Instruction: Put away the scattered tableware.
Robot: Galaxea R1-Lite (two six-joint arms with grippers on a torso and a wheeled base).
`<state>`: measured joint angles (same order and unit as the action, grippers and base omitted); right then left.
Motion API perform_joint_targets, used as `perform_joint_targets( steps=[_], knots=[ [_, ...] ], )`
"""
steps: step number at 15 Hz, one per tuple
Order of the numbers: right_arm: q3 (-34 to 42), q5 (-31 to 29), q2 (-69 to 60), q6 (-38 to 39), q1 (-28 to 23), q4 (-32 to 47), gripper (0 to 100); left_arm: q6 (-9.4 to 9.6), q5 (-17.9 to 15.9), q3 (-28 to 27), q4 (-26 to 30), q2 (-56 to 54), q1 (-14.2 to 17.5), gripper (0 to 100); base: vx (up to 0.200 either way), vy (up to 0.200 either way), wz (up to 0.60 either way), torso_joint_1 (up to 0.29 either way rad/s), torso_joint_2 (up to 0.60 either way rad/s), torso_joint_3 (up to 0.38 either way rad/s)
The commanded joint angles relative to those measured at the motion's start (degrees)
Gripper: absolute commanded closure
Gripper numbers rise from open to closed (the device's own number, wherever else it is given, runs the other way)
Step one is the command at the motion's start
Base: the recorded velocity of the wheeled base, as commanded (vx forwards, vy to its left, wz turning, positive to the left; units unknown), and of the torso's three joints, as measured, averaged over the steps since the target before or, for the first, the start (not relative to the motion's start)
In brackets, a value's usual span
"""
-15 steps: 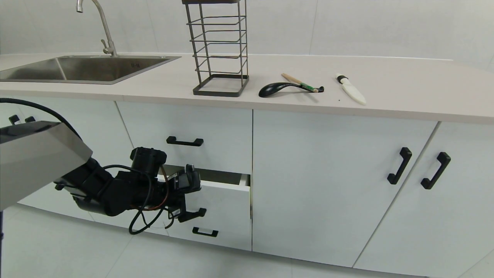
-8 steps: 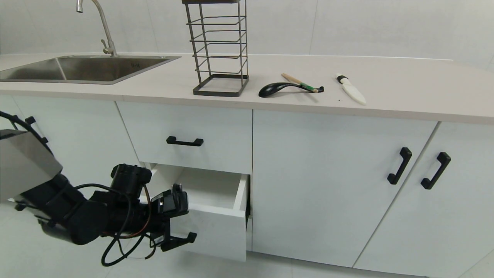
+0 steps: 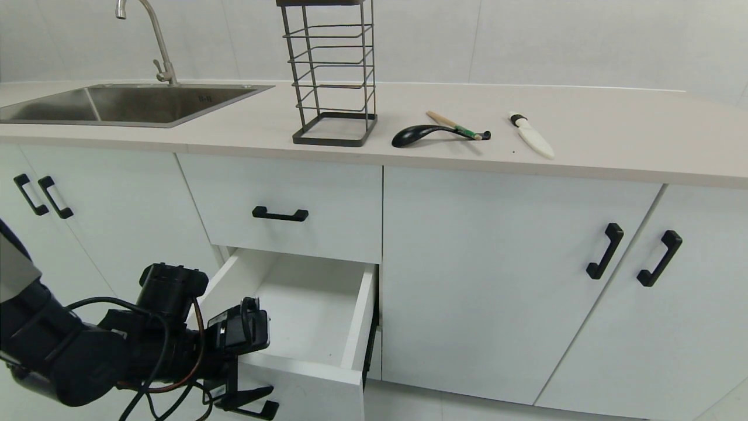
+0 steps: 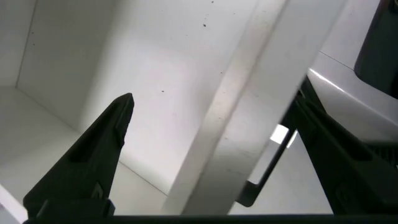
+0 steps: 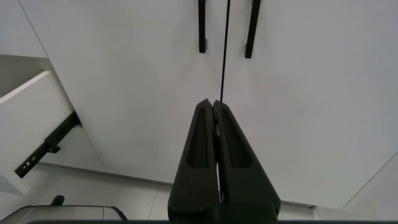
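Jaws on your left gripper (image 3: 260,365) stand wide apart, straddling the front of the open lower drawer (image 3: 304,304); those of your right gripper (image 5: 215,103) are pressed together on nothing. The black spoon (image 3: 435,134), chopsticks (image 3: 453,124) and white knife (image 3: 533,137) lie on the counter (image 3: 613,134), right of the wire rack (image 3: 334,141).

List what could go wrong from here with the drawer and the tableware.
1. The lower drawer is already far out. With the jaws of the left gripper straddling its front, pulling it farther may slam its stop.
2. The chopsticks lie against the handle of the black spoon, so grasping one may drag the other.
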<state>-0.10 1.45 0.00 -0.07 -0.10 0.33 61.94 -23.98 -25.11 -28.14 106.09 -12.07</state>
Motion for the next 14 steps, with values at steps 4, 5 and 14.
perform_joint_targets(
  steps=[4,5,14],
  knots=[
    [0.01,0.04,0.00,-0.01,0.01,0.02,100,-1.56,0.16,3.49,-0.60,-3.70,-0.06,0,0.000,0.000,0.00,0.000,0.00,0.000],
    [0.01,0.04,0.09,-0.01,0.01,0.02,100,-1.74,0.86,3.49,-1.04,-3.79,-0.06,0,0.000,0.000,0.00,0.000,0.00,0.000],
    [0.01,0.04,0.09,-0.01,0.01,0.02,100,-5.60,4.03,6.74,-4.12,-5.81,-2.52,0,0.000,0.000,0.00,0.000,0.00,0.000]
  ],
)
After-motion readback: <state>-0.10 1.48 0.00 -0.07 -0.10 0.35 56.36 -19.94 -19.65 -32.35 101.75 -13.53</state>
